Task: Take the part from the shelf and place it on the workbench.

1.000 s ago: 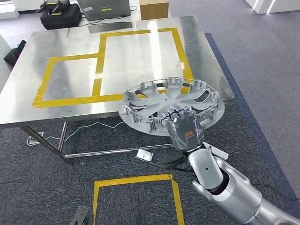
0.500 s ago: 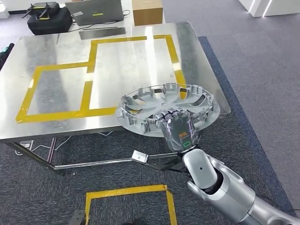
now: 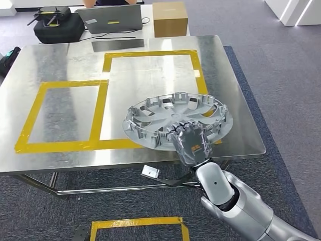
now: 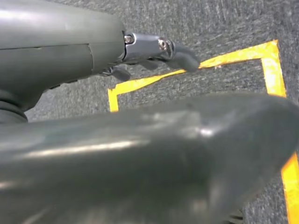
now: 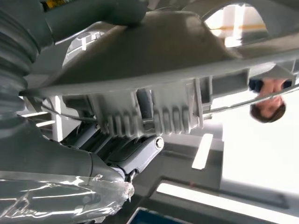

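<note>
Now carried farther over the tabletop (image 3: 68,145) than a moment ago, wheel cover (image 3: 176,120) gripped in right hand (image 3: 191,143) fingers (image 3: 181,131); lowering next

The right arm (image 3: 242,206) is glossy silver with rounded shells and a dark joint gap, ending in a grey right hand (image 3: 192,143) wrapped in clear film with an orange mark, while the left hand (image 4: 155,51) shows dark fingers and small screws.
</note>
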You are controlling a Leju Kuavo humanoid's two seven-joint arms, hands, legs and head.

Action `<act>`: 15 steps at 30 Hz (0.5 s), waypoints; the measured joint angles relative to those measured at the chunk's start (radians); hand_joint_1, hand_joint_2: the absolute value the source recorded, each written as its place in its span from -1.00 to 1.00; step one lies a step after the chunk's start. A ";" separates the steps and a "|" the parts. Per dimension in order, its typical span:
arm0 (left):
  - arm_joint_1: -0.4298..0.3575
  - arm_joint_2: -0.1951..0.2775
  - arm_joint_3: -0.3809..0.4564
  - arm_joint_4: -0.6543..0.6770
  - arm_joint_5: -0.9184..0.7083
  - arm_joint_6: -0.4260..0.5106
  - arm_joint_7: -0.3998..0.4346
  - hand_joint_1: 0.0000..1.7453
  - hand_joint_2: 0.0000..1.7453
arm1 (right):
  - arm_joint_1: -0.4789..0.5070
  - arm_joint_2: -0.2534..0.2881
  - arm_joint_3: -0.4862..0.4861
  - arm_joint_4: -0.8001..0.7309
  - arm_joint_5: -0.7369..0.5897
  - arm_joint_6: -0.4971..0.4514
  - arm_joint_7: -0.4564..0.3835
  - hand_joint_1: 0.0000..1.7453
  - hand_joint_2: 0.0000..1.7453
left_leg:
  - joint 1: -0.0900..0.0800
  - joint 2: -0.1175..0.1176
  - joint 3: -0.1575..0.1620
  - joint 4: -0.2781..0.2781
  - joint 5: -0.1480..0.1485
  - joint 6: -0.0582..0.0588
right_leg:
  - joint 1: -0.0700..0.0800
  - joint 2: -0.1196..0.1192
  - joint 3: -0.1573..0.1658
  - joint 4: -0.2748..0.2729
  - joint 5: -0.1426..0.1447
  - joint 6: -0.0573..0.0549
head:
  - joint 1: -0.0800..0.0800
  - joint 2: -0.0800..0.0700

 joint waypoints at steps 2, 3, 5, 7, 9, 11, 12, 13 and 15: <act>-0.003 0.003 0.004 0.000 0.007 0.004 0.001 -1.00 -1.00 | 0.016 0.018 -0.032 0.002 0.000 0.009 -0.057 1.00 1.00 | -0.002 -0.001 0.003 0.000 -0.011 -0.008 | -0.004 -0.001 0.014 -0.007 0.004 -0.007 | 0.004 0.000; -0.006 0.002 0.006 0.000 0.009 0.006 0.002 -1.00 -1.00 | 0.022 0.029 -0.055 0.005 0.001 0.011 -0.081 1.00 1.00 | -0.004 0.003 -0.003 0.014 -0.012 -0.016 | -0.009 -0.003 0.022 -0.012 0.001 -0.010 | 0.002 0.000; -0.013 0.003 0.011 0.001 0.011 0.007 0.002 -1.00 -1.00 | 0.032 0.048 -0.095 0.014 0.001 0.012 -0.113 1.00 1.00 | 0.002 0.019 -0.051 0.099 -0.033 -0.040 | -0.020 -0.005 0.042 -0.021 -0.006 -0.013 | -0.006 0.000; -0.014 0.002 0.017 0.001 0.012 0.007 0.003 -1.00 -1.00 | 0.046 0.056 -0.120 0.026 0.001 0.011 -0.127 1.00 1.00 | 0.021 0.034 -0.126 0.224 -0.082 -0.067 | -0.025 -0.008 0.062 -0.024 -0.021 -0.012 | -0.013 0.000; -0.012 0.002 0.020 0.001 0.012 0.007 0.005 -1.00 -1.00 | 0.058 0.059 -0.135 0.037 0.001 0.011 -0.131 1.00 1.00 | 0.039 0.039 -0.171 0.274 -0.087 -0.082 | -0.030 -0.009 0.081 -0.024 -0.037 -0.006 | -0.013 0.000; -0.012 0.002 0.021 0.001 0.012 0.007 0.006 -1.00 -1.00 | 0.062 0.067 -0.146 0.044 0.001 0.011 -0.131 1.00 1.00 | 0.048 0.040 -0.154 0.193 -0.007 -0.087 | -0.037 -0.008 0.100 -0.024 -0.049 0.000 | -0.013 0.000; -0.013 0.003 0.021 0.001 0.012 0.007 0.006 -1.00 -1.00 | 0.061 0.072 -0.150 0.045 0.001 0.011 -0.131 1.00 1.00 | 0.050 0.041 -0.132 0.124 0.044 -0.088 | -0.040 -0.007 0.109 -0.024 -0.055 0.005 | -0.014 0.000; -0.015 0.003 0.021 0.001 0.012 0.007 0.006 -1.00 -1.00 | 0.061 0.077 -0.155 0.046 0.001 0.011 -0.131 1.00 1.00 | 0.050 0.043 -0.110 0.057 0.072 -0.086 | -0.041 -0.006 0.115 -0.023 -0.060 0.010 | -0.015 0.000; -0.018 0.003 0.021 0.001 0.012 0.007 0.007 -1.00 -1.00 | 0.060 0.083 -0.162 0.047 0.001 0.011 -0.131 1.00 1.00 | 0.049 0.044 -0.087 -0.010 0.091 -0.077 | -0.038 -0.006 0.118 -0.020 -0.071 0.021 | -0.018 0.000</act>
